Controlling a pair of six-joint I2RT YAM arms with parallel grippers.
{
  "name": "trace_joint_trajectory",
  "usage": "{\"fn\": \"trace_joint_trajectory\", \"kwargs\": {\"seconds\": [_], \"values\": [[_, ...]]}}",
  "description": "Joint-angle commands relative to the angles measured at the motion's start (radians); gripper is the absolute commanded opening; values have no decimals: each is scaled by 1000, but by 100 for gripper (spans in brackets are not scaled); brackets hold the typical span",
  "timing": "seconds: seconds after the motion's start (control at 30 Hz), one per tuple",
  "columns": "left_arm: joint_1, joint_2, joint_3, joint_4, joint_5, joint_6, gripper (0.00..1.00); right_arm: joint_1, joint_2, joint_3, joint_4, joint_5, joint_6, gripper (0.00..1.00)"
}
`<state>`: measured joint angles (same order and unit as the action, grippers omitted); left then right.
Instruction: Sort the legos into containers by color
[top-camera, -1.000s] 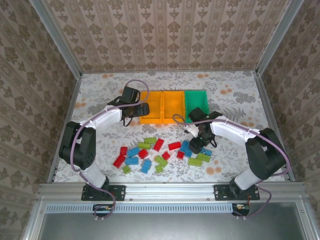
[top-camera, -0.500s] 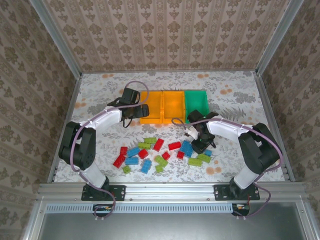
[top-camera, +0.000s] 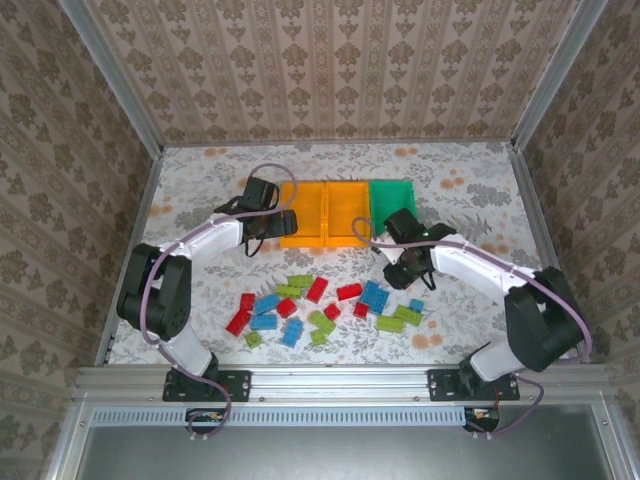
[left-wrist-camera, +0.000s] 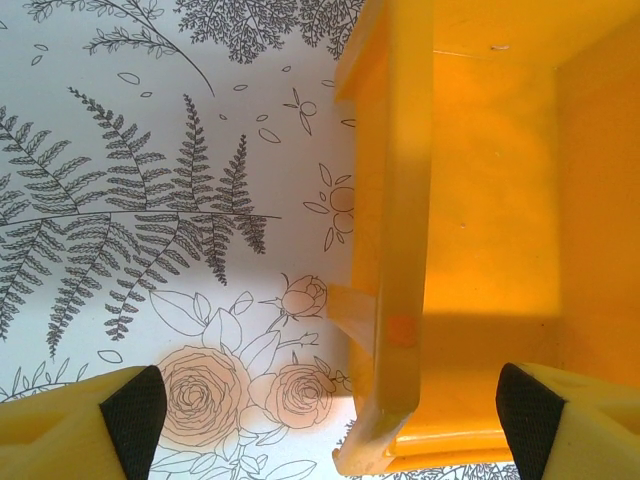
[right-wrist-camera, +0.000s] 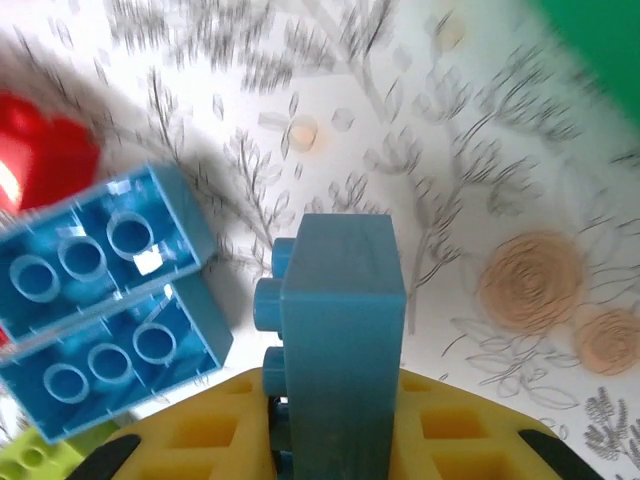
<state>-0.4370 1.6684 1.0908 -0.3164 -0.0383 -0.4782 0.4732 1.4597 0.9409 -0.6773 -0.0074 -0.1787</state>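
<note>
Legos (top-camera: 320, 300) in red, blue and lime green lie scattered across the near part of the floral tabletop (top-camera: 200, 180), between the two arms. The right arm reaches inward from its base with the elbow bent, its wrist over the right end of the pile and just in front of the green bin (top-camera: 392, 200). The right gripper (top-camera: 405, 262) is clamped on one blue brick (right-wrist-camera: 340, 330), which stands upright between the yellow fingers (right-wrist-camera: 450, 430) with its studs facing left in the wrist view. Beside it lie two more blue bricks (right-wrist-camera: 100, 300) turned underside up, with a red brick (right-wrist-camera: 40, 160) beyond them. The left arm stretches forward and to the right, ending at the left orange bin (top-camera: 303, 215). The left gripper (top-camera: 285, 220) holds nothing, its jaws wide apart. They straddle that bin's left wall (left-wrist-camera: 400, 200), with one fingertip (left-wrist-camera: 130, 410) over the tabletop and the other over the bin's inside. The middle orange bin (top-camera: 345, 210) sits between the other two, all three in a row.
</note>
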Motion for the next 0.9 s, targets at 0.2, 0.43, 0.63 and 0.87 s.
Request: {"fn": "trace_joint_trajectory", "kwargs": {"seconds": [0.2,0.43,0.63,0.87], "values": [[-4,-50,-19,-7,5,31,91,-132,-99,6,217,-106,296,25],[-59,-83,-36,24,11,107,98,-183,8,79,268,-113,513,26],[-135,-145,-69,90,21,231,100,-202,159,186,241,-83,631,26],[-161,-194,-88,13,-84,248,100,-207,306,292,213,-33,652,29]]}}
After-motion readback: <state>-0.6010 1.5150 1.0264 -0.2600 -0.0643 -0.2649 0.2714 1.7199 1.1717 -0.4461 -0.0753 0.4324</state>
